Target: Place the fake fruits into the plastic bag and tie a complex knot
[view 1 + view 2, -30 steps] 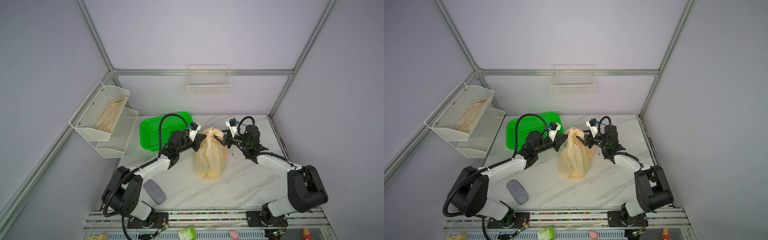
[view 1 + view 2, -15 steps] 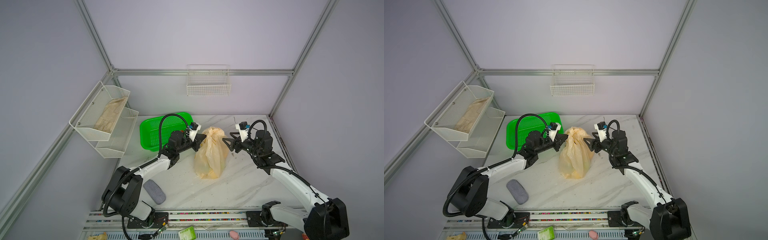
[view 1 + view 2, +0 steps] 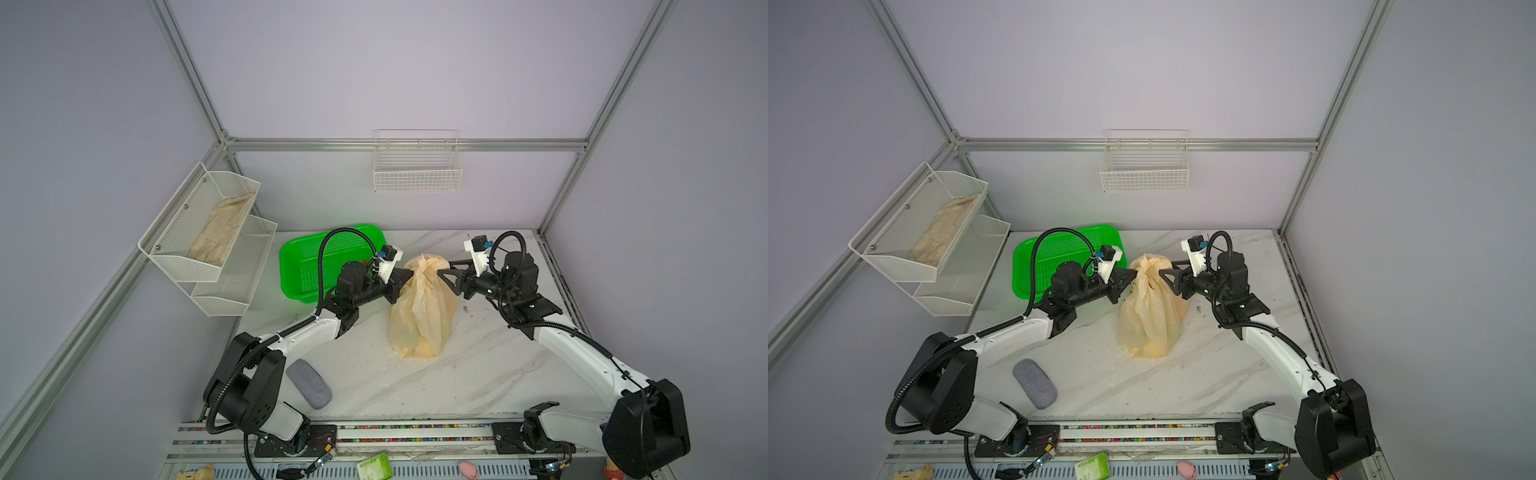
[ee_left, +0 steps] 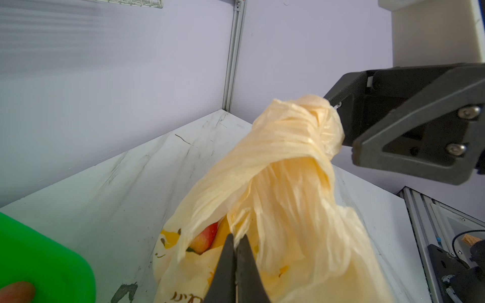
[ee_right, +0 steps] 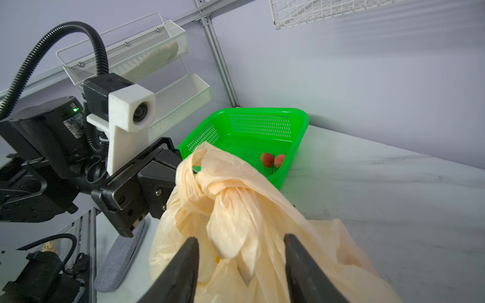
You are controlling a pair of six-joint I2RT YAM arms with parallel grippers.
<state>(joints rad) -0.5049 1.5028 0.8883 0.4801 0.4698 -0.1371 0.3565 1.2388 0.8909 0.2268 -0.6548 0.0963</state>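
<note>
L gripper (image 4: pixel 237 237) is clamped narrow on a fold of the plastic bag (image 3: pixel 419 316) near its neck. R gripper (image 5: pixel 240 244), which I'd swung clear a moment ago, is back w/ jaws approx. half-wide astride the loose tail below the knot (image 5: pixel 223 189), not pinching yet. I read that as a regrasp for a further knot turn. Containers: the bag stands on the marble table (image 3: pixel 498 374) w/ a red-yellow fake fruit (image 4: pixel 206 236) showing through the film, yet the green perforated basket (image 5: pixel 262 110) behind holds two small red fruits (image 5: pixel 273 160), so filling looks incomplete.
</note>
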